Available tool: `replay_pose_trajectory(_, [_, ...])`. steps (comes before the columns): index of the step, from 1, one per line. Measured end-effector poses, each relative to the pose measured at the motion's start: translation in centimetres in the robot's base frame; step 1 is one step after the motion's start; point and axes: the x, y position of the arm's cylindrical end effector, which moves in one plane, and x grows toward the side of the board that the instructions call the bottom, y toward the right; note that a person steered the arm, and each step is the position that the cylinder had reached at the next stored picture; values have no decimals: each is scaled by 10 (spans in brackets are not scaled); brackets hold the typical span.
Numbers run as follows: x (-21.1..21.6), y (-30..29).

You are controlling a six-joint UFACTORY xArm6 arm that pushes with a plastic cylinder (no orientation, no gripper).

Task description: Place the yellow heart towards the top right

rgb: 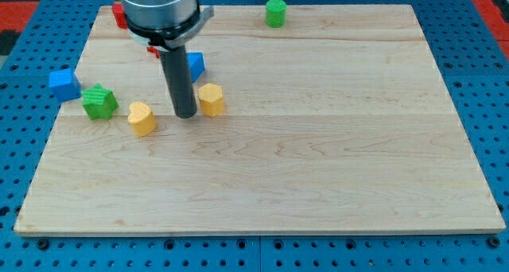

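The yellow heart [141, 118] lies on the wooden board [318, 145] at the view's left, below the middle row. My tip [185, 113] rests on the board just right of the heart, with a small gap between them. A second yellow block, hexagon-like [211, 99], sits just right of the tip, close to or touching the rod. The rod rises from the tip to the arm's grey head at the view's top.
A green star-like block [99, 102] sits left of the heart. A blue block [64, 83] lies off the board's left edge. A blue block [195, 64] shows behind the rod. A red block [118, 15] is at top left. A green cylinder [275, 12] is at top centre.
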Motion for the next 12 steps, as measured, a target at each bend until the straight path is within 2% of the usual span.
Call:
replay_pose_trajectory(3, [2, -44])
replay_pose_trajectory(5, [34, -36])
replay_pose_trajectory(6, [76, -33])
replay_pose_trajectory(7, [110, -84])
replay_pose_trajectory(8, [77, -129])
replay_pose_trajectory(9, [51, -130])
replay_pose_trajectory(10, [50, -77])
replay_pose_trajectory(12, [21, -81])
